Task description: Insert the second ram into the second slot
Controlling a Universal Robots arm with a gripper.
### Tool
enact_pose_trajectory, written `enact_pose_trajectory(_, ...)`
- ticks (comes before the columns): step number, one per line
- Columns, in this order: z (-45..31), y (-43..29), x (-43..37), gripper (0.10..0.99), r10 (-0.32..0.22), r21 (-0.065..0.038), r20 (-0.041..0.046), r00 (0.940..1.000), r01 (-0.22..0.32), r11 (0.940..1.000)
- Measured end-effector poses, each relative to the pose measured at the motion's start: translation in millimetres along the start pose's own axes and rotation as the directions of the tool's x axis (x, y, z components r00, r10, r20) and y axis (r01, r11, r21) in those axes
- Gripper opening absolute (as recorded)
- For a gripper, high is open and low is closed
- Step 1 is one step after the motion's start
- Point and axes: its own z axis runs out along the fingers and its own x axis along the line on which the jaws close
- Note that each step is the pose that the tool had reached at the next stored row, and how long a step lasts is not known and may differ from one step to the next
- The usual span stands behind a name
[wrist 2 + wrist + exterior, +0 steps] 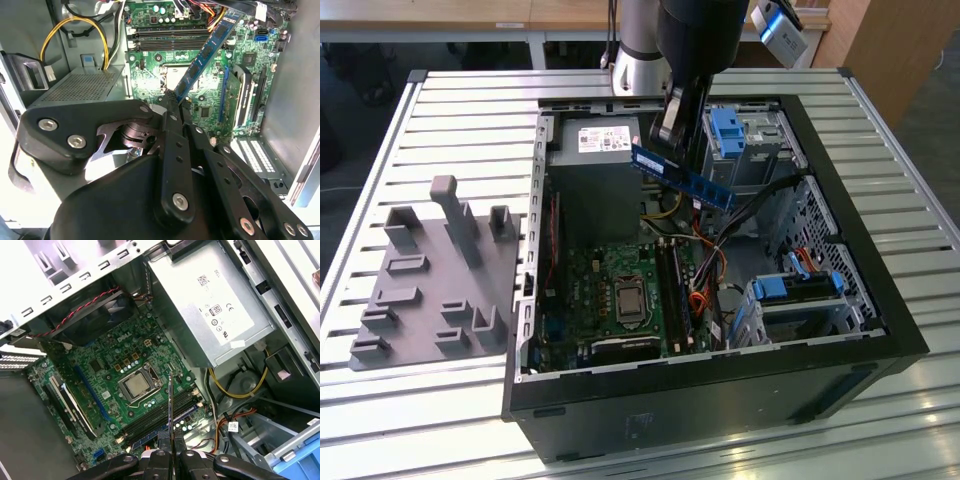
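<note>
Exterior view shows the gripper (672, 135) with fingers clamped on the second ram (692, 182), which juts past them, tilted, above the motherboard (610, 270) inside the open computer case (700, 400).

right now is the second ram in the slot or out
Out: the gripper holds the second ram in the air above the motherboard, clear of the memory slots.

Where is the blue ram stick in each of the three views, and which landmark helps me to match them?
Exterior view: ram held by the gripper above the open case, slanting down toward the exterior view's right.
Second wrist view: ram runs from the gripper across the motherboard, flat side showing.
First wrist view: ram edge-on, a thin line from the gripper across the memory slots.
Shared landmark: the grey power supply.
</note>
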Motion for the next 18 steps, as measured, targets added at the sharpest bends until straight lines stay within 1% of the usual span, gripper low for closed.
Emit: enact_pose_trajectory(18, 0.0, 0.0, 0.0, 0.137, 0.017, 0.0, 0.0007, 0.9999, -0.017, 0.9999)
